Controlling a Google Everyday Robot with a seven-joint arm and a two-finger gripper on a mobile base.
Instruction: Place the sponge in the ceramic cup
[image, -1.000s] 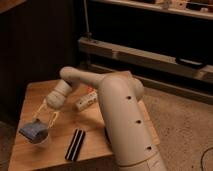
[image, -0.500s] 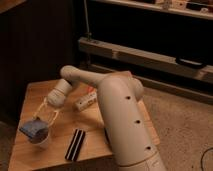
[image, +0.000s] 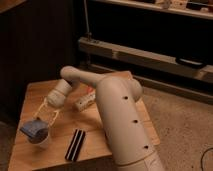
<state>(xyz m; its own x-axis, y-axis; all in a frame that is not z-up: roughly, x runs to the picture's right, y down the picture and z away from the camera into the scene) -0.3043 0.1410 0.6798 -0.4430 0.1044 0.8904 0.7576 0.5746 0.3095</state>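
The blue-grey sponge (image: 33, 129) lies tilted across the top of the small white ceramic cup (image: 41, 142), which stands at the front left of the wooden table (image: 95, 125). The sponge sticks out past the cup's left rim. My gripper (image: 45, 119) hangs directly over the cup, at the sponge's upper right edge, with the cream arm (image: 117, 115) reaching in from the right. Whether the sponge is still held or rests on the cup by itself does not show.
A flat black striped bar (image: 76, 145) lies near the table's front edge, right of the cup. A white tube-like bottle (image: 86, 101) lies to the right of the arm's wrist. A dark shelf unit (image: 150, 55) stands behind the table.
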